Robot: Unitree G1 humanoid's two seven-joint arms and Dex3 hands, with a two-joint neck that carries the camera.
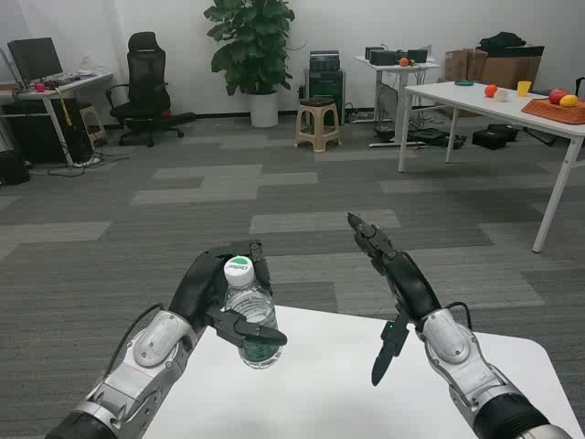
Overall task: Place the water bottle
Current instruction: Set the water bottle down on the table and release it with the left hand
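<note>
I can't read the print on the bottle [249,315] cap. My left hand [222,302] grips it at the table's [320,384] 11 o'clock edge; my right hand [395,279] hangs spread, empty.

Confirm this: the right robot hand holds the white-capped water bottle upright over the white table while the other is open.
Wrong robot hand. In the head view the left robot hand holds the white-capped water bottle upright over the white table; the right robot hand is the open one.

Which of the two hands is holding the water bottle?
The left hand grips the water bottle over the white table; the right hand is open and holds nothing.
</note>
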